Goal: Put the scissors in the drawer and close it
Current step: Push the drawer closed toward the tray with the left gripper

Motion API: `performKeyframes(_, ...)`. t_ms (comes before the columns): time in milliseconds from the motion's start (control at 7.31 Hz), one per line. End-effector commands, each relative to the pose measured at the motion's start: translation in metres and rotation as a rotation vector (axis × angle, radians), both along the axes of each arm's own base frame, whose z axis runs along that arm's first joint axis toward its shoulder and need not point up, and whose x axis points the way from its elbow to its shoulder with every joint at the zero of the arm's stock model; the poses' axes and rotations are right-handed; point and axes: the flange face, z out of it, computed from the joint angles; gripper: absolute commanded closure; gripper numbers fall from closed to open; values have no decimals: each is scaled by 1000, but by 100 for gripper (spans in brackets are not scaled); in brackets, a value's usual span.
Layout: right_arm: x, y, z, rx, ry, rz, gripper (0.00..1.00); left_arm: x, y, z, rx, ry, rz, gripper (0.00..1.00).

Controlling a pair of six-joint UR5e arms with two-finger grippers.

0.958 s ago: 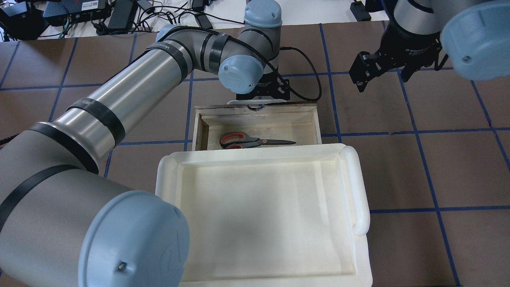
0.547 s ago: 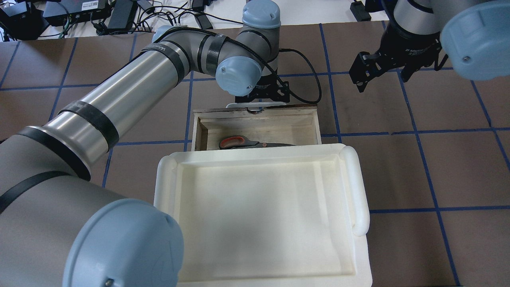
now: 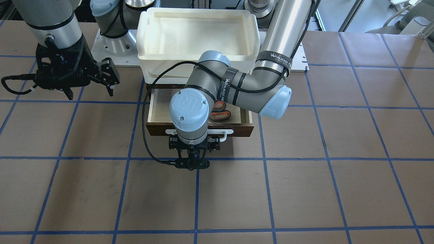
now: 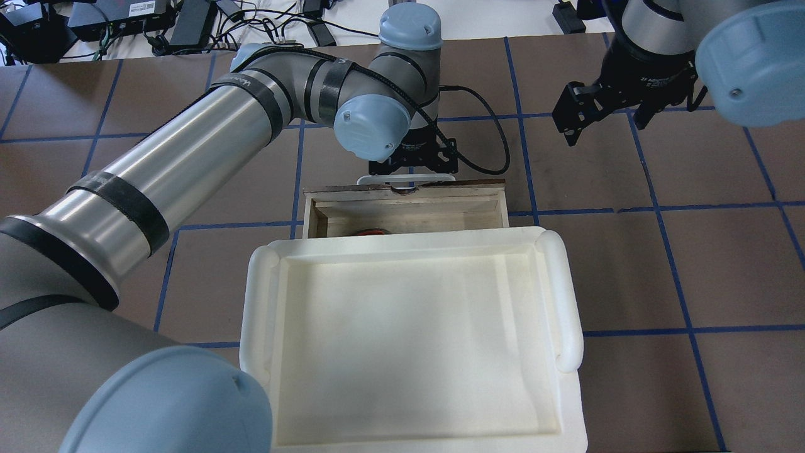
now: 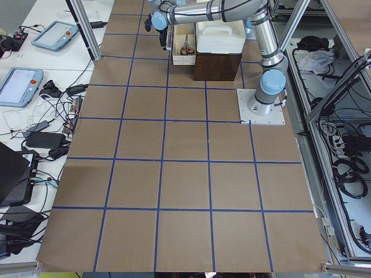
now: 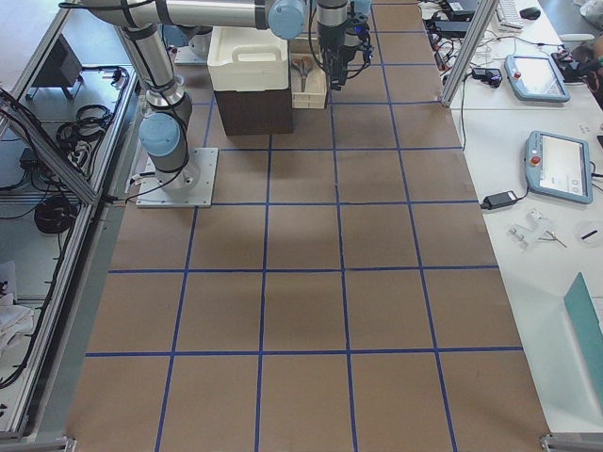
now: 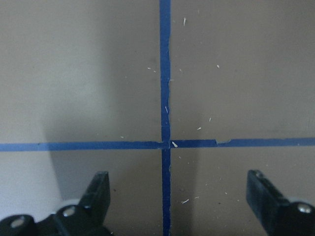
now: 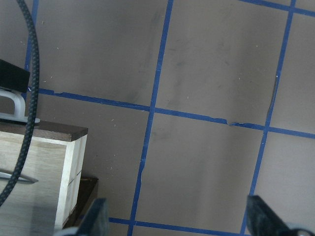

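Left gripper (image 7: 178,187), spread wide, hangs at the drawer's (image 3: 242,129) white handle (image 3: 228,135); I see the scissors (image 3: 222,115) lying inside, just behind the drawer front.

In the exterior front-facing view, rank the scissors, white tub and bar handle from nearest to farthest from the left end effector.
1. Bar handle, on the drawer front, beside the left end effector.
2. Scissors, inside the drawer.
3. White tub, farthest back, above the drawer.
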Motion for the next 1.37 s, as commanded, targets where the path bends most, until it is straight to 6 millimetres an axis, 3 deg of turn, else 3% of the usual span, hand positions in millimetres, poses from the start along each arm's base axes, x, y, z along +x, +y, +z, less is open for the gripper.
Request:
performKeyframes(0, -2, 0, 0, 1, 19, -9, 0, 2, 17, 7, 17, -9, -6, 0)
performKeyframes(821, 1, 4, 6, -13, -22, 1, 1, 3, 64, 9, 117, -48, -29, 0)
performKeyframes(1232, 4, 6, 8, -16, -49, 6, 0, 5, 69, 5, 172, -48, -24, 0)
